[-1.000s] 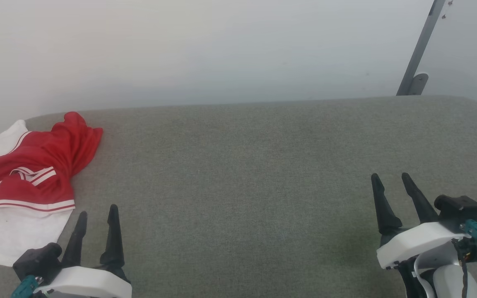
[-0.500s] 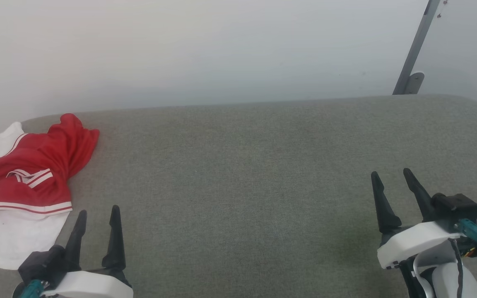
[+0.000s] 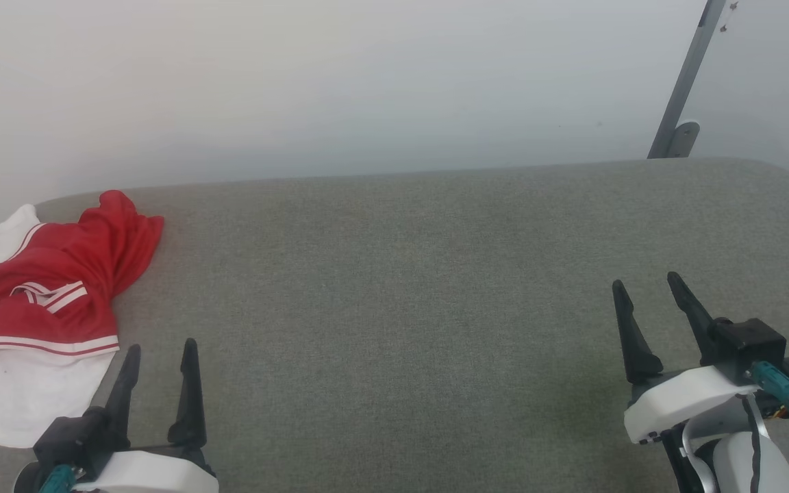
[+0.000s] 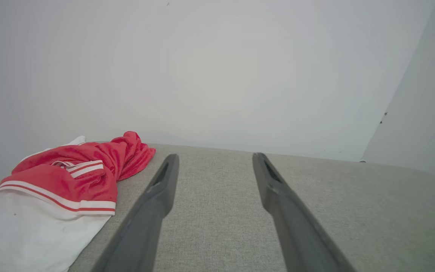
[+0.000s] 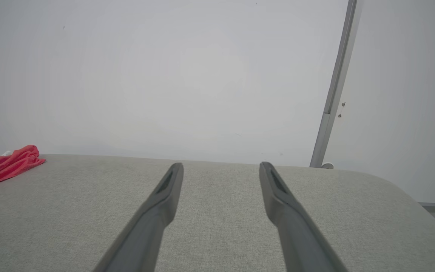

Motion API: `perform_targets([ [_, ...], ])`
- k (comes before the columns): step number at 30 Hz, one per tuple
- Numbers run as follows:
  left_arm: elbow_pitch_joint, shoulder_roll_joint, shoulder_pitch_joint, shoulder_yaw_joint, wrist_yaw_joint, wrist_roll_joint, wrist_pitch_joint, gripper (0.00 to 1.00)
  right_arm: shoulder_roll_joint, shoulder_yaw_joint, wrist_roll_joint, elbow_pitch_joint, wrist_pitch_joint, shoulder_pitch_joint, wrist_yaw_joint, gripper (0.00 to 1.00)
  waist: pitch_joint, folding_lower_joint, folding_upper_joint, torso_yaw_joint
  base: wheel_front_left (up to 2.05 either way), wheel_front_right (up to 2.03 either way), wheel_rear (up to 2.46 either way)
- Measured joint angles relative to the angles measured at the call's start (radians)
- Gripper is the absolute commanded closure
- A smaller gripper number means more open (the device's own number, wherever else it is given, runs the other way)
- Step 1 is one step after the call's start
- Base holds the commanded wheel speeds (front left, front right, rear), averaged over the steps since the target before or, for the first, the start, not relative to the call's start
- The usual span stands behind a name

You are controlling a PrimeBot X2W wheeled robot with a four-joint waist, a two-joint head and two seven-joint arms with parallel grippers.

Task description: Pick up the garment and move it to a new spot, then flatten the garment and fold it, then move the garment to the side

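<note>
The garment [image 3: 52, 301], a red shirt with white sleeves and striped trim, lies crumpled at the far left of the grey-green padded surface [image 3: 401, 287]. Its lettering is hidden in the folds. My left gripper [image 3: 161, 344] hovers open at the lower left, just right of a white sleeve, with nothing between its fingers. From the left wrist, the garment [image 4: 62, 181] sits left of my open left gripper [image 4: 213, 155]. My right gripper [image 3: 644, 279] is open at the lower right, far from the cloth. In the right wrist view a red edge of the garment [image 5: 2, 164] shows far left of my right gripper [image 5: 221, 164].
A pale wall rises right behind the padded surface. A grey metal post [image 3: 685, 82] leans at the back right, also seen as the post [image 5: 332, 90] from the right wrist. The surface's right end curves off near the right gripper.
The head view shifted a little, so the garment sits slightly further left in the picture. Both grippers stayed open, and the right wrist turned slightly.
</note>
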Motion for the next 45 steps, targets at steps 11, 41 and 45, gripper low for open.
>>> perform_targets([
  [11, 0.002, -0.004, 0.001, 0.013, -0.005, -0.002, 0.0, 0.0, -0.002, -0.001, 0.0, -0.002, 0.0, 0.0, 0.0, 0.0, -0.002, 0.0, 0.0, -0.001, 0.0, 0.0, 0.0],
  [41, -0.058, 0.039, 0.064, 0.104, 0.059, -0.028, 0.04, 0.0, 0.003, 0.141, 0.027, 0.027, 0.007, -0.002, 0.0, 0.0, -0.058, 0.0, 0.0, 0.287, 0.0, 0.0, 0.0],
  [45, -0.086, 0.043, 0.076, 0.115, 0.075, -0.028, 0.049, 0.0, 0.01, 0.176, 0.035, 0.036, 0.007, -0.016, 0.0, 0.0, -0.067, -0.0001, 0.0, 0.348, 0.0, 0.0, 0.0],
])
